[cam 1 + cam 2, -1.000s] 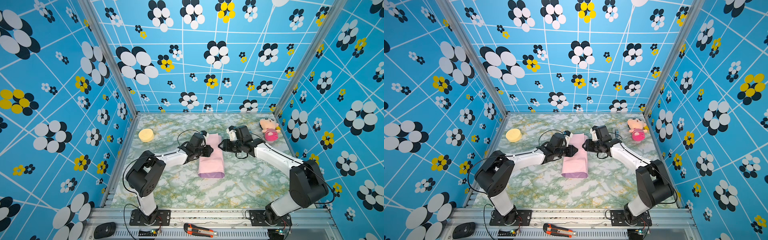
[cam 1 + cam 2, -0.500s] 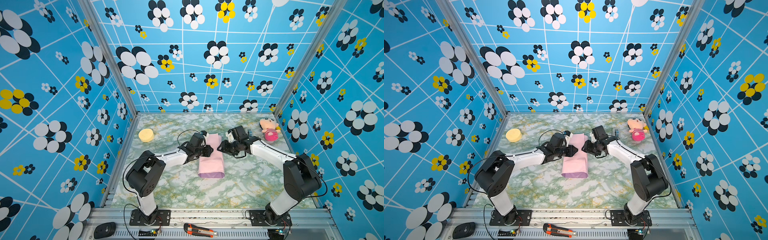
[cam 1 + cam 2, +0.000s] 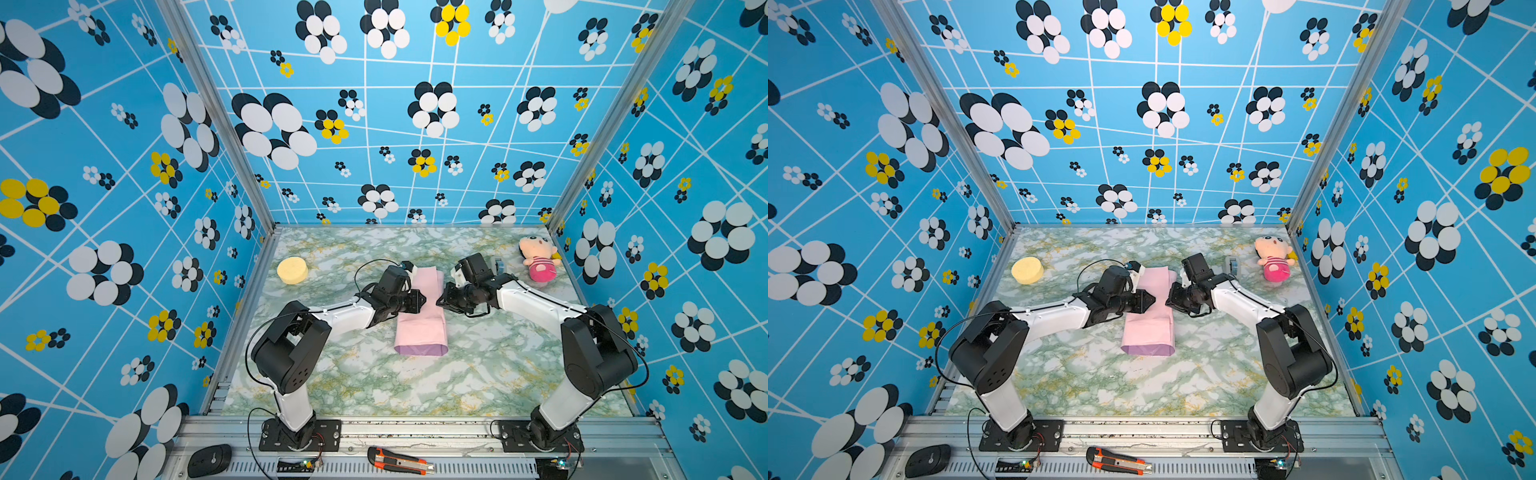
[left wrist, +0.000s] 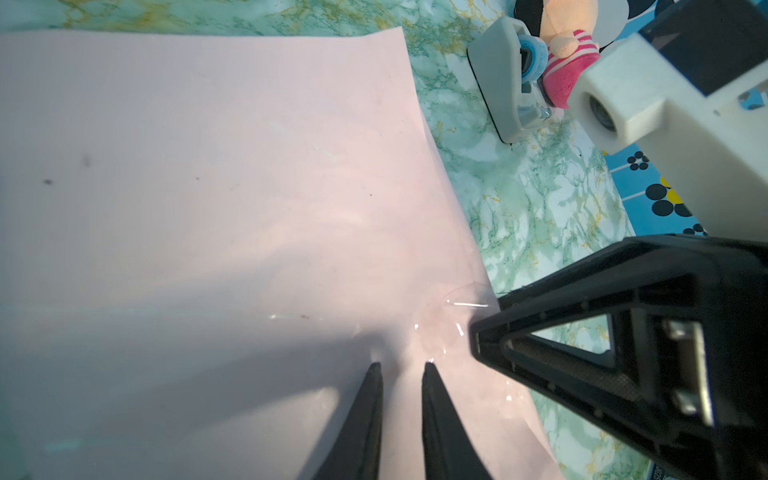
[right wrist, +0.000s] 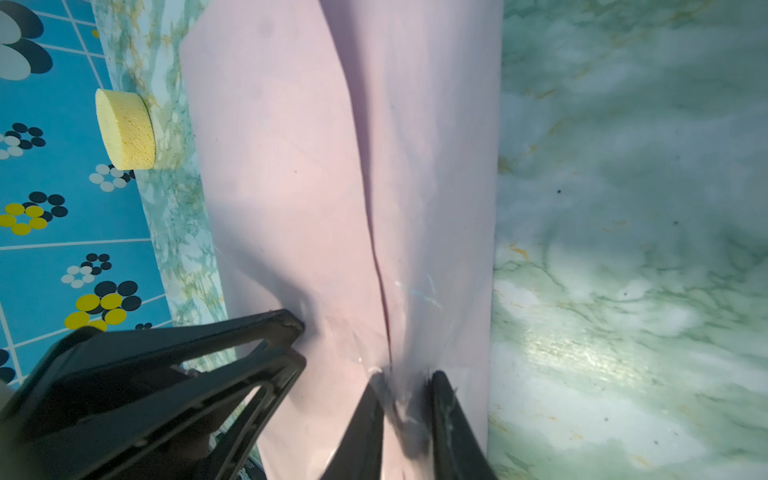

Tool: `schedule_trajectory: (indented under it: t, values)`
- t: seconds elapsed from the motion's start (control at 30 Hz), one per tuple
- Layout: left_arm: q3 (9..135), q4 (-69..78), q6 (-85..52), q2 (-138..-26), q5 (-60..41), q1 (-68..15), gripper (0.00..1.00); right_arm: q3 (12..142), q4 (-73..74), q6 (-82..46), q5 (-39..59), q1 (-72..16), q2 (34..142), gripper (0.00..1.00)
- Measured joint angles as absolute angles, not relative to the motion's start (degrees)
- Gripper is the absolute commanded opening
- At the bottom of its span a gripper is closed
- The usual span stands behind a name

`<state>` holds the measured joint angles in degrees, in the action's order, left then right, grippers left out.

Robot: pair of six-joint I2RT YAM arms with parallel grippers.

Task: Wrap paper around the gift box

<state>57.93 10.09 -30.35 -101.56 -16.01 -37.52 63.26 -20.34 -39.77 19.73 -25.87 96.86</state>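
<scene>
Green-veined marble-look tabletop (image 3: pixel 374 386), spread all round a long folded tube of thin paper (image 3: pixel 419 328) lying flat, pale pink outside, lilac at the near end. Gift box hidden, not made out. Left gripper (image 4: pixel 401 365) in from the paper's left side, tips down on the sheet, narrow gap, nothing between. Right gripper (image 5: pixel 405 374) in from the paper's right side, straddling a raised seam; pinching or merely pressing, cannot tell. Far right of the paper, pink-striped plush doll (image 3: pixel 538 259); far left, round yellow sponge (image 3: pixel 292 270); nearer right, small grey tape dispenser (image 4: pixel 498 83).
</scene>
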Motion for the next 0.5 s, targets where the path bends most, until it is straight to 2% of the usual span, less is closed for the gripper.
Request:
schedule_trajectory:
  t: [0.07,0.13,0.4,0.5]
  values:
    - [57.9,10.1,-30.4,-101.6,-16.0,-37.5,0.21,63.3,-20.1,-40.0,20.0,-25.9,96.8,0.59]
    - [57.9,10.1,-30.4,-101.6,-16.0,-37.5,0.21,63.2,-19.8,-40.3,20.1,-25.7,96.8,0.67]
    - [57.9,10.1,-30.3,-101.6,-16.0,-37.5,0.21,62.5,-17.6,-42.0,22.7,-24.4,96.7,0.66]
    - [57.9,10.1,-30.4,-101.6,-16.0,-37.5,0.21,62.6,-17.1,-42.5,23.5,-24.9,97.7,0.58]
